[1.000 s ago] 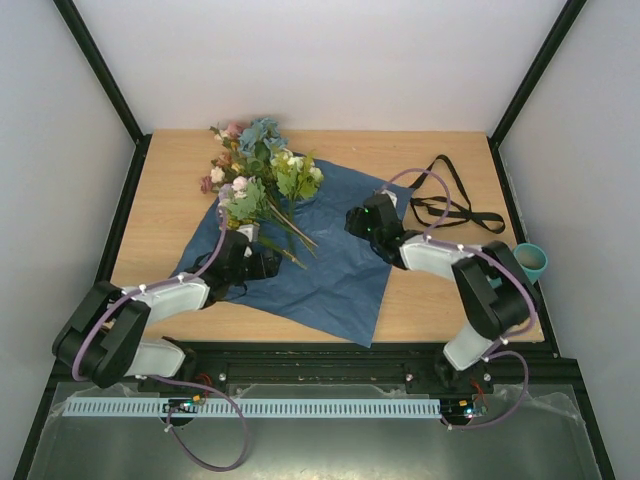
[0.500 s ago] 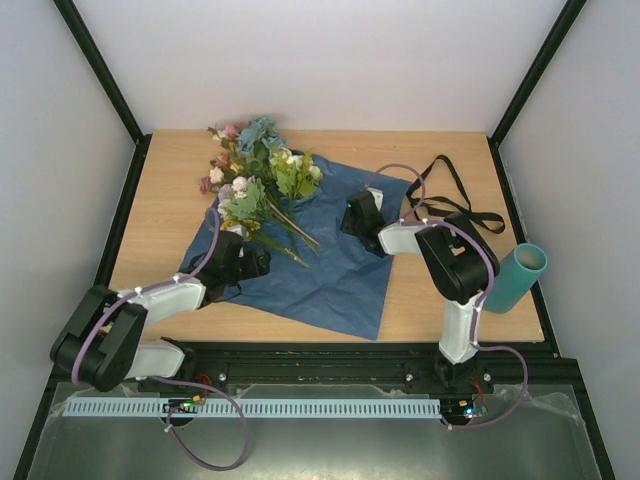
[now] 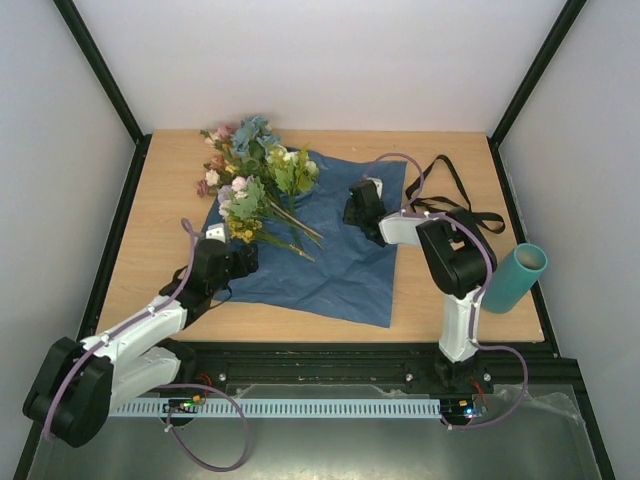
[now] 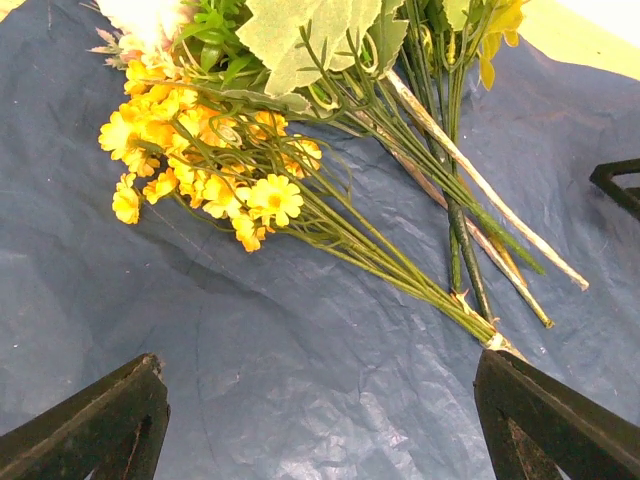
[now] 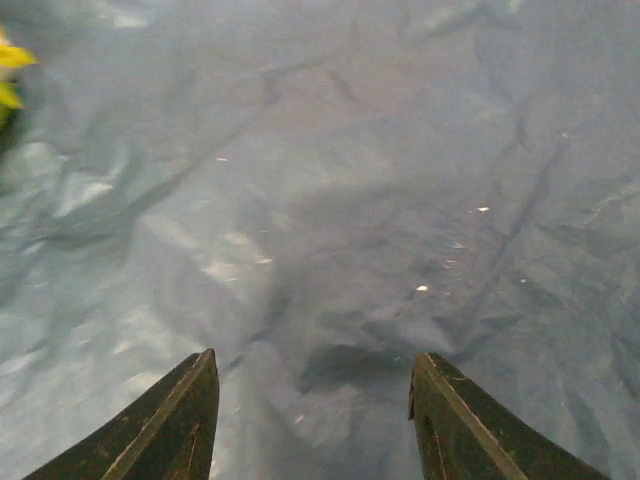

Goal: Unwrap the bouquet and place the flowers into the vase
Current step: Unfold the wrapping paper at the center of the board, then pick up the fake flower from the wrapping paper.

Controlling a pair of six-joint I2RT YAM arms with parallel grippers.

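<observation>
Top view: blue paper [image 3: 340, 265] lies spread flat mid-table, and the flowers [image 3: 255, 180] lie in a loose bunch on its upper-left corner, heads toward the upper left and stems toward frame centre. The left gripper [image 3: 232, 262] sits at the sheet's lower-left edge, just below the yellow blooms. The right gripper [image 3: 360, 200] is over the sheet's upper-right part. A black ribbon [image 3: 450, 190] lies loose on the table [image 3: 160, 230] at upper right. The vase [image 3: 515, 278] is at the right edge, tilted with its mouth toward the upper right, well apart from the flowers. Left wrist: left gripper [image 4: 320, 420] is spread wide with nothing between its fingers [image 4: 100, 430], only paper [image 4: 300, 370] below; yellow blooms [image 4: 200, 170] are upper left, and green stems [image 4: 450, 210] run toward the right finger. Right wrist: right gripper [image 5: 312, 400] has its fingers [image 5: 160, 430] apart over crumpled paper [image 5: 350, 200], pinching nothing visible; a yellow petal [image 5: 8, 75] shows at the left edge.
</observation>
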